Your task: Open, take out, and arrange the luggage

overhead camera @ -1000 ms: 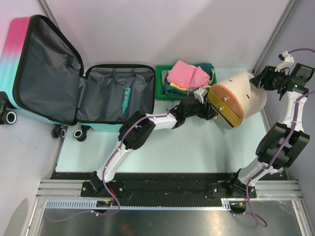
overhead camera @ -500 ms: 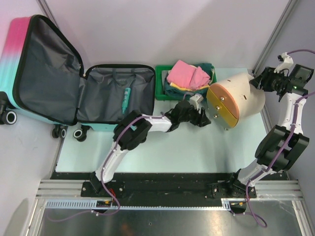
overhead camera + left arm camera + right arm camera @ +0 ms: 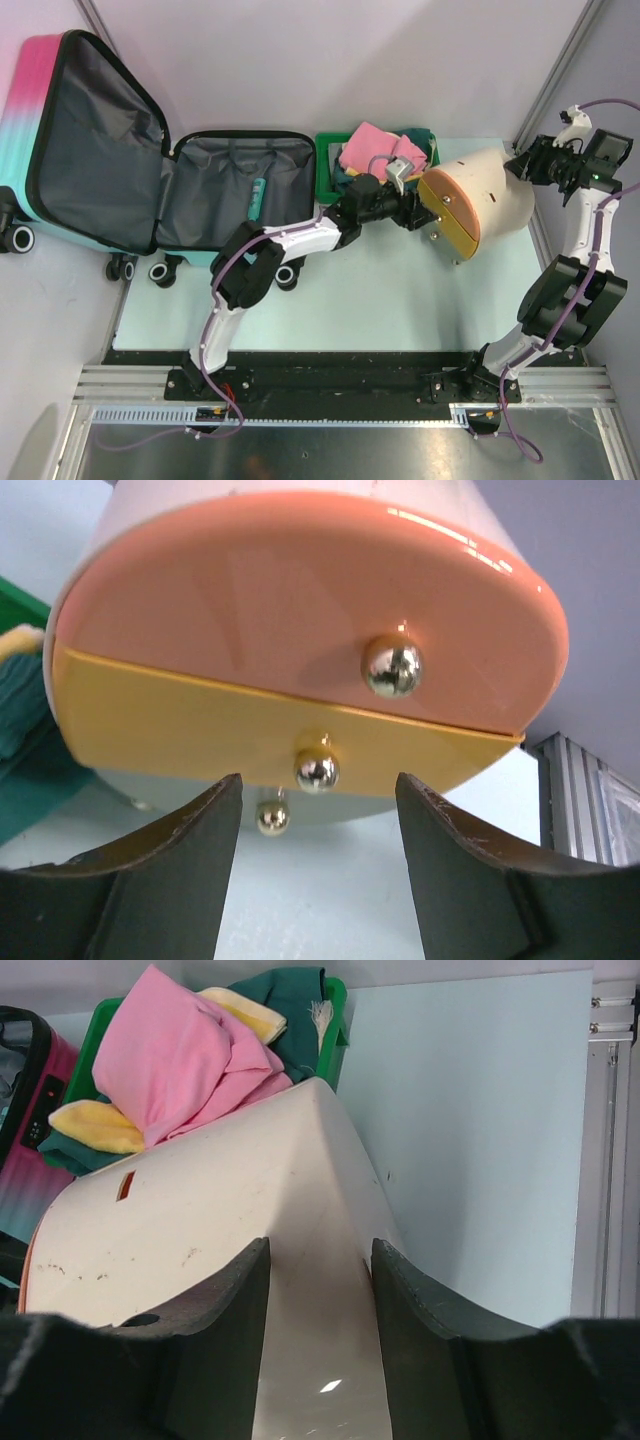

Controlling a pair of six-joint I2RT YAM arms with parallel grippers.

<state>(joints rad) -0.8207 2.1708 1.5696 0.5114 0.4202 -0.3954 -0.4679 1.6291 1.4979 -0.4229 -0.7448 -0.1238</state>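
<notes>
Our left gripper (image 3: 318,783) has its jaws spread wide and holds nothing. Its fingers point at the orange-and-yellow knobbed face of the white-and-orange cylinder (image 3: 478,200), which lies just off them at 3 o'clock in the top view. Our right gripper (image 3: 312,1248) straddles the cylinder's cream shell from the far end, and we cannot tell whether it pinches. The luggage (image 3: 215,190) lies the other way, at 9 o'clock from the left jaws. It is already unzipped, and its two halves run from 9 to 3 across the table's far left. We judge the left arm much the nearer. The green tray (image 3: 327,172) of clothes sits between the luggage and the cylinder. The pale table (image 3: 400,300) lies bare at 6 o'clock.
</notes>
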